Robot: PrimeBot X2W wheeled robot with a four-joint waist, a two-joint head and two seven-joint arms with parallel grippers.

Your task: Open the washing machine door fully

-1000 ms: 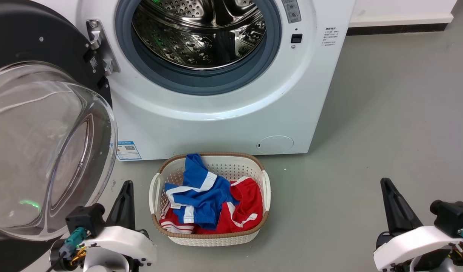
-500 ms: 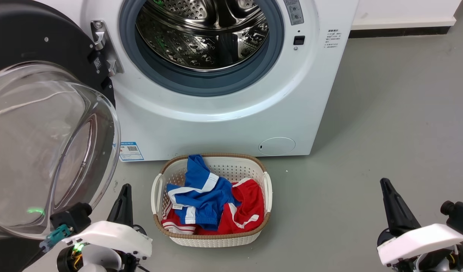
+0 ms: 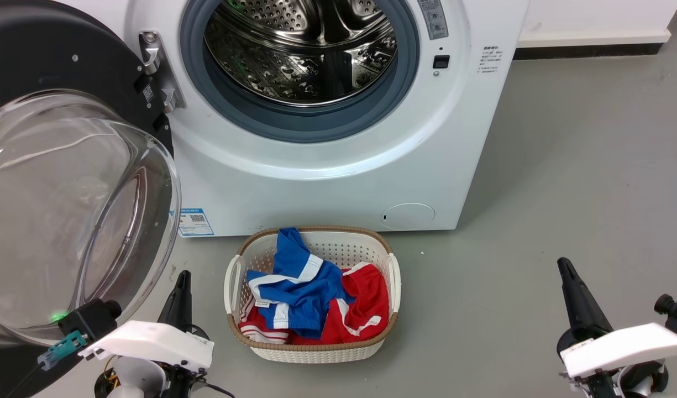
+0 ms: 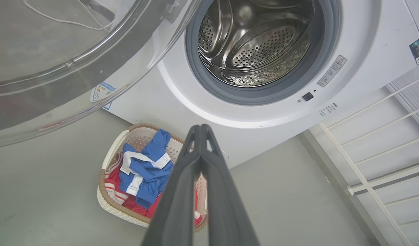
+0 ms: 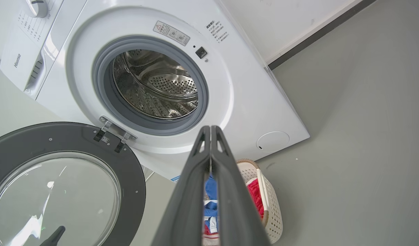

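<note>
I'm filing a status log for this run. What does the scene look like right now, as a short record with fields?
door: washing machine door swung wide open, hinged on the robot's left
machine: washing machine mouth uncovered, drum looks empty
basket: laundry basket on the floor before the machine, holding a blue garment and a red garment
left gripper: shut, empty, clear of the door
right gripper: shut, empty, over the floor

The washing machine door [image 3: 45, 52] is smooth black around clear glass; the drum [image 3: 299, 55], shiny perforated steel.
</note>
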